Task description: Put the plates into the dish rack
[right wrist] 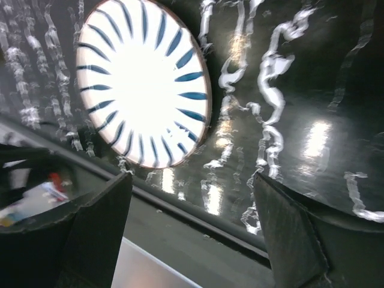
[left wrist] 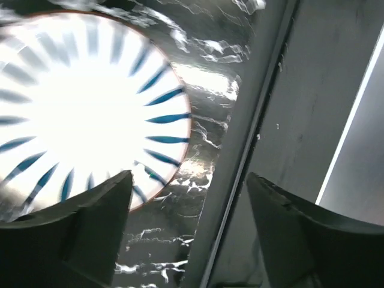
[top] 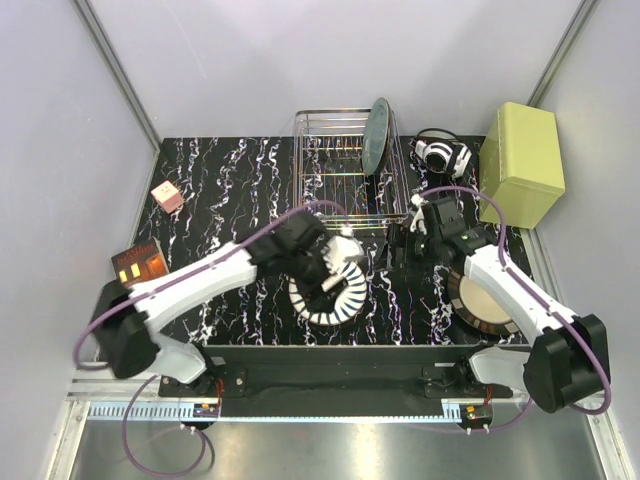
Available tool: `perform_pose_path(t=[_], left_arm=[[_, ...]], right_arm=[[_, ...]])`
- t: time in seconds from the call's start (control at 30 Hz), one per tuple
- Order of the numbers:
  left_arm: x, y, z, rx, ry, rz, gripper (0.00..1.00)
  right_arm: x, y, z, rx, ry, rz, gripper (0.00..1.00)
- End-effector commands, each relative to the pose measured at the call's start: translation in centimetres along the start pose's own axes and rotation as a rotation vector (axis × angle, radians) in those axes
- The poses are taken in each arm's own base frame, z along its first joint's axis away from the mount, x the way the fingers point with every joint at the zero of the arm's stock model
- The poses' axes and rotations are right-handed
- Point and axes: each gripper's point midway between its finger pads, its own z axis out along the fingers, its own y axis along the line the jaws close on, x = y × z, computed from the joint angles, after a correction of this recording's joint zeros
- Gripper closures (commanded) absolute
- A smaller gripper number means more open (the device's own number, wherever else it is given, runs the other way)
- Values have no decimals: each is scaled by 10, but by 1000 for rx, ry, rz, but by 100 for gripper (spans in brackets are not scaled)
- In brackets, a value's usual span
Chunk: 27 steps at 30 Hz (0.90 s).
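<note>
Top external view: my reference for layout. The black marbled table (top: pixel 220 190) carries everything, and its near edge is in view just beyond the arm bases.
Dish rack (top: pixel 335 180): silver wire basket at the far middle of the table, open top up so plates can stand in it on edge.
Yellow-green box (top: pixel 522 165): solid, far right, apart from the rack.
Teal plate (top: pixel 380 135): on edge at the rack's right end, propped by the wires; I count it as loaded. I cannot tell whether another plate stands behind it.
Striped plate (top: pixel 335 300): flat on the table in front of the rack. My left arm hides its far part from above, and glare washes out its centre in both wrist views.
Beige plate (top: pixel 485 300): flat at the near right, with the right forearm across it.
Fourth plate: not found in any view.
Left gripper (left wrist: pixel 189 186): released and empty, poised at the striped plate's rim, I judge for an edge grasp. I cannot make out any contact.
Right gripper (right wrist: pixel 192 183): spread wide and empty, just before the rack, facing the striped plate.
Small items: white-and-black headphones-like object (top: pixel 443 155), pink cube (top: pixel 168 196), dark box with lit windows (top: pixel 138 263).
</note>
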Motion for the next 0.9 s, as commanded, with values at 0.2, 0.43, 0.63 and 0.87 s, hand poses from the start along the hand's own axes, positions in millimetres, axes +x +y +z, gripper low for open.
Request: perform_pose_path(t=[0.2,0.43,0.63,0.87], left_arm=[[76,101,-11,-123,-226,-991,27],[80,138,10,-61,-302,-1139,32],[81,147,32,44,-263,-1230,44],[86,143,45,107,-226,-1290,76]], right_arm=[[14,36,60,-402,55,299,23],[16,9,96,-314,43,347,26],[16,-4,126,-280,65,353,26],[48,-8,138,-250,166,394,29]])
